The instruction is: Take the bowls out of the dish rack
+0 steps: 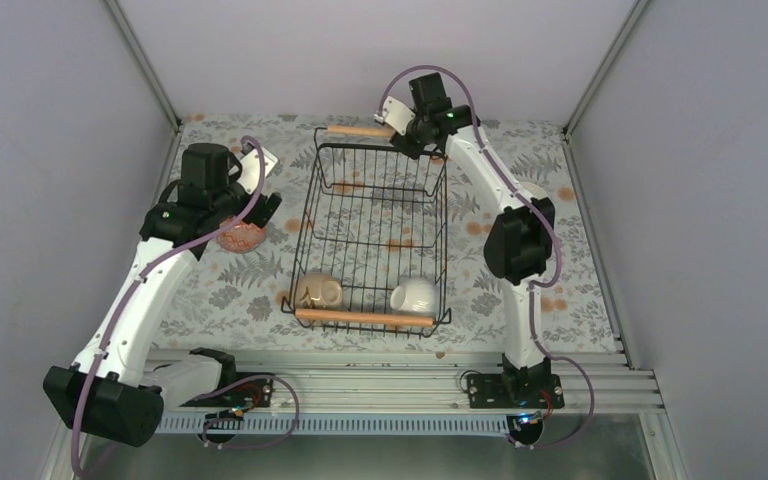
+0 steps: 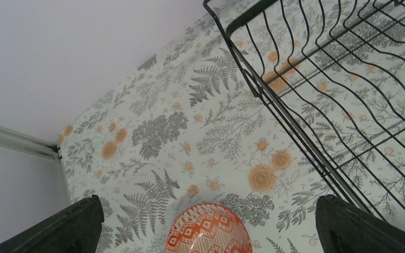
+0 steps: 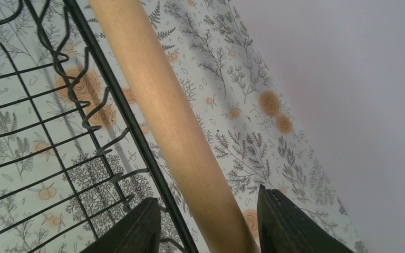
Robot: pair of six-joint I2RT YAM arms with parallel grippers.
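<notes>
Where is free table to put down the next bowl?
Free: between the dish rack and the right arm; the far left corner beyond the left gripper. Crowded: around the orange bowl under that gripper; the rack's near end, holding the beige bowl and white bowl.

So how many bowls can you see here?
3. A beige bowl and a white bowl sit inside the dish rack at its near end; an orange bowl rests on the table left of it. Others may be hidden.
</notes>
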